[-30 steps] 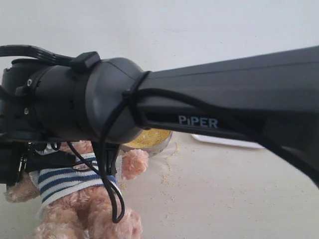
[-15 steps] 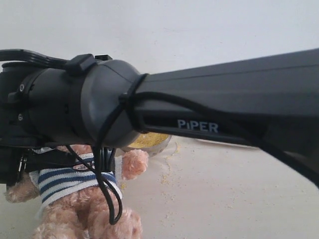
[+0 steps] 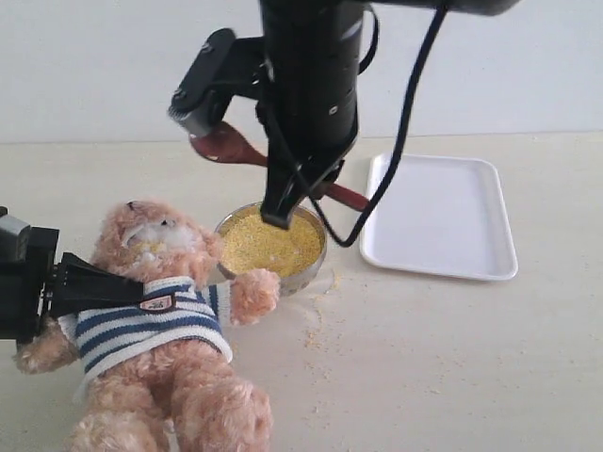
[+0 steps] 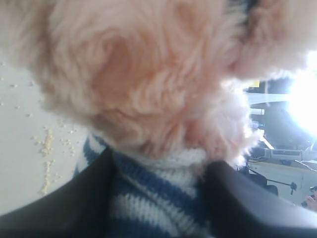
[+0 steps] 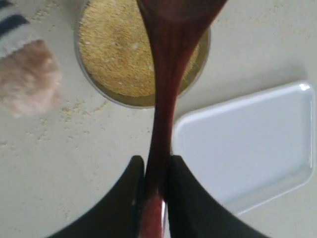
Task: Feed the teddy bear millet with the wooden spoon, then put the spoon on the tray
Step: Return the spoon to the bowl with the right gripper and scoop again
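Over the pale table [image 3: 471,377], carry the wooden spoon [image 3: 226,146] clamped in the right claw [image 5: 154,168] up and away from the teddy bear [image 3: 155,240] beside it (left claw [image 4: 158,198] grips its shirt).

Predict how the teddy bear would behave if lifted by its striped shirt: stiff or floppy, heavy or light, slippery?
Probably floppy: the teddy bear lies sprawled, limbs splayed loosely. Likely light for its size, being fluffy plush. Probably not slippery: its knit shirt bunches between the left fingers.
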Controlling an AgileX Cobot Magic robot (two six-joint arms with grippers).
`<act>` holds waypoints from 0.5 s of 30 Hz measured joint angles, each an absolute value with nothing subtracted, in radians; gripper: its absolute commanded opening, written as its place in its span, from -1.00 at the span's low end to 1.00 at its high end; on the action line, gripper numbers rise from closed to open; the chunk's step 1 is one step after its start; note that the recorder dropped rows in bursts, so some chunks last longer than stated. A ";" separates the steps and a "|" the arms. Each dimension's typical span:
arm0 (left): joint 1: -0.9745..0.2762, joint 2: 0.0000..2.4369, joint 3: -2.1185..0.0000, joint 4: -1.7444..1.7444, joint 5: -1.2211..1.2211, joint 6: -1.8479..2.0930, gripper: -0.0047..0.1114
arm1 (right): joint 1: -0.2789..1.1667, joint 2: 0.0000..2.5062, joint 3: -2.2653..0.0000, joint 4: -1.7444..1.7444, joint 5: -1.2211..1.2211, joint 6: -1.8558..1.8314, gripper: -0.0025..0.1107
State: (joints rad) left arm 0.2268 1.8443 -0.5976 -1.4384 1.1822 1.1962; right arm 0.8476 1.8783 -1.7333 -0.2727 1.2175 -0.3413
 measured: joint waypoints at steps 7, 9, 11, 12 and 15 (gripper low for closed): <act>0.227 1.844 -0.598 -1.495 1.184 1.237 -0.83 | 0.747 1.881 -1.733 -0.209 1.220 -0.485 -0.96; 0.227 1.844 -0.598 -1.504 1.184 1.242 -0.83 | 0.739 1.900 -1.733 -0.199 1.220 -0.532 -0.96; 0.227 1.844 -0.598 -1.508 1.184 1.242 -0.83 | 0.732 1.929 -1.733 -0.196 1.220 -0.552 -0.96; 0.227 1.844 -0.598 -1.508 1.184 1.243 -0.83 | 0.728 1.950 -1.733 -0.206 1.220 -0.560 -0.96; 0.227 1.844 -0.598 -1.508 1.184 1.244 -0.83 | 0.726 2.016 -1.733 -0.314 1.220 -0.557 -0.96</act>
State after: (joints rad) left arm 0.2268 1.8443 -0.5976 -1.5080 1.1843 1.2444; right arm 0.7258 2.0159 -1.7333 -0.3144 1.2199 -0.5568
